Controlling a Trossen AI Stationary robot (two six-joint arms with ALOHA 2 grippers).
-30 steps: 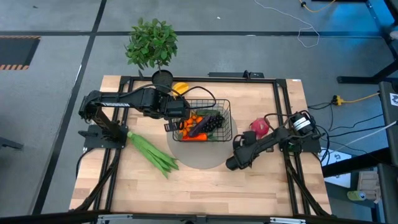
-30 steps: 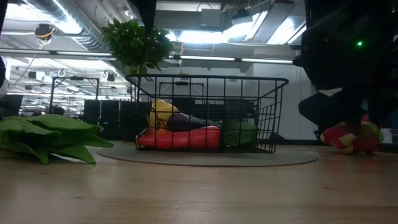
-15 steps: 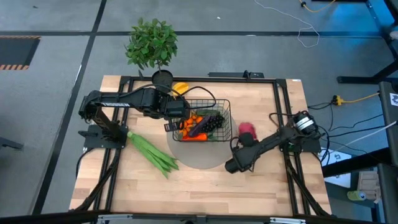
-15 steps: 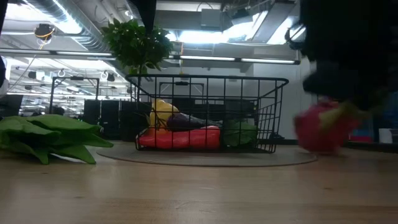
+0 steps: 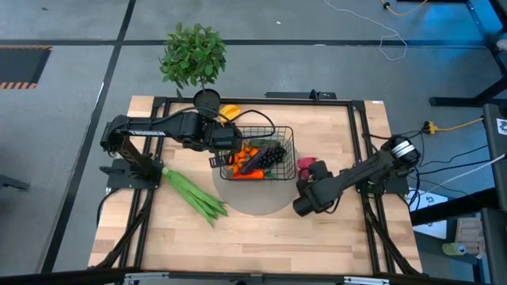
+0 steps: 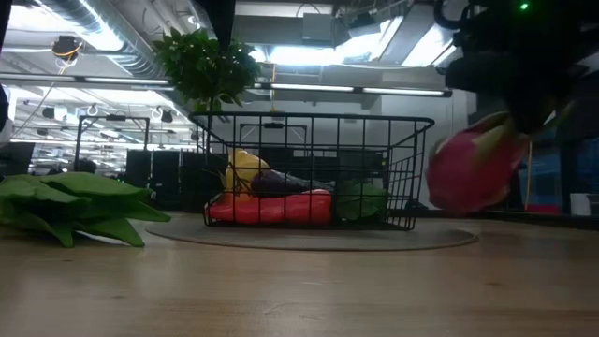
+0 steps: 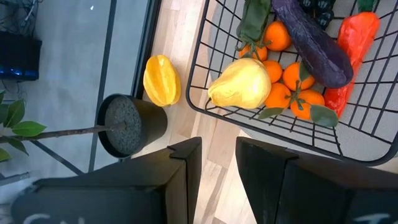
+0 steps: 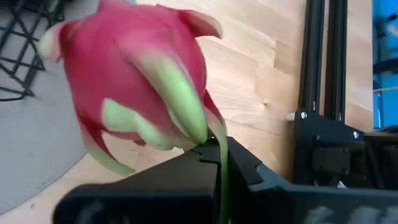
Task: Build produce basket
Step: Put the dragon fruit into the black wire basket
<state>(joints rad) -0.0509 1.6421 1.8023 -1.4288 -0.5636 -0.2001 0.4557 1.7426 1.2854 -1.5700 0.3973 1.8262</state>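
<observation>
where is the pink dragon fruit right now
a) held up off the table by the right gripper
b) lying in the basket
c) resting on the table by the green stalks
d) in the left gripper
a: the dragon fruit hangs clear of the table in the right gripper, beside the basket.

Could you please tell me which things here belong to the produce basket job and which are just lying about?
Part of the job:
- basket, already holding produce
- dragon fruit, lifted off the table in the right gripper
- green stalks
- yellow fruit outside the basket

Just lying about:
- potted plant
- round grey mat
</observation>
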